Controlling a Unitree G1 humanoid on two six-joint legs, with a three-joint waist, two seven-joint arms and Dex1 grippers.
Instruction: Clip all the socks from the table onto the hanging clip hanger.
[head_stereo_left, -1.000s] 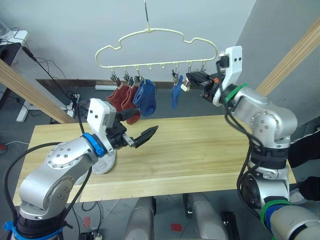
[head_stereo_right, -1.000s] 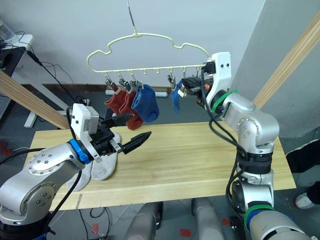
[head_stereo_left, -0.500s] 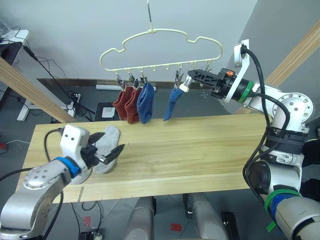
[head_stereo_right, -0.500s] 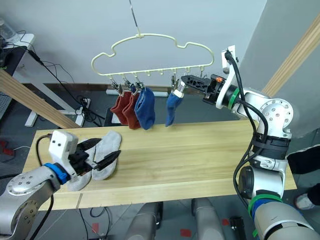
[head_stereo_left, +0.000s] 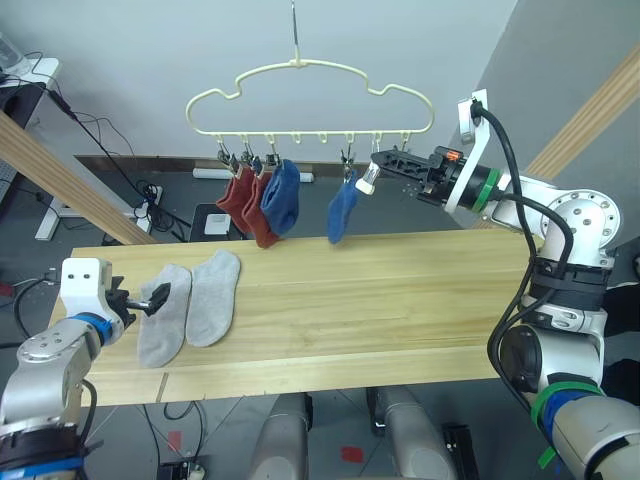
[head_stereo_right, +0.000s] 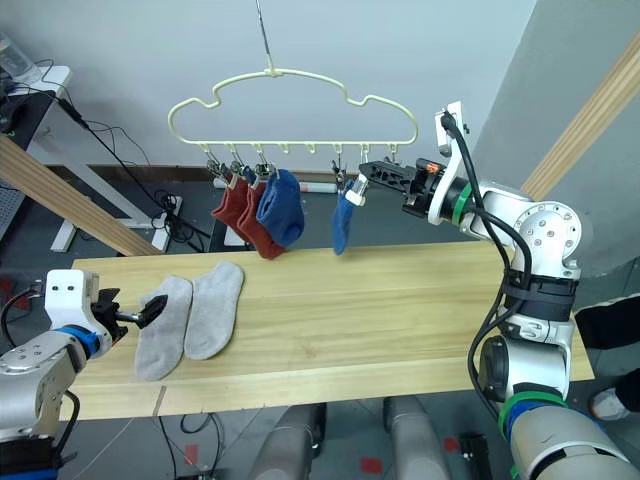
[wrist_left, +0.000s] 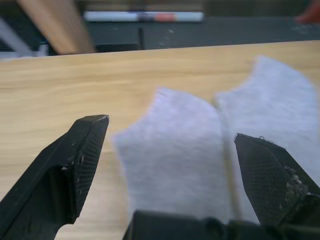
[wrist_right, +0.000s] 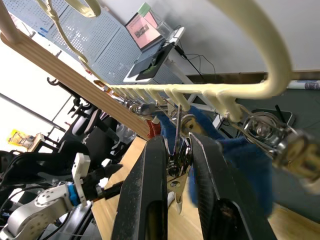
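Socks hang from the cream clip hanger (head_stereo_left: 300, 95): two rust red (head_stereo_left: 243, 200) and two blue (head_stereo_left: 282, 195), so four are done. Below the hanger, two grey socks (head_stereo_left: 190, 300) lie flat on the table (head_stereo_left: 400, 300), awaiting pickup. From its wrist camera, the left gripper (wrist_left: 172, 165) spreads wide around one grey sock, ready to close. By the right wrist camera, the right gripper (wrist_right: 177, 167) squeezes a metal clip (wrist_right: 177, 160) on the hanger, likely holding it ready.
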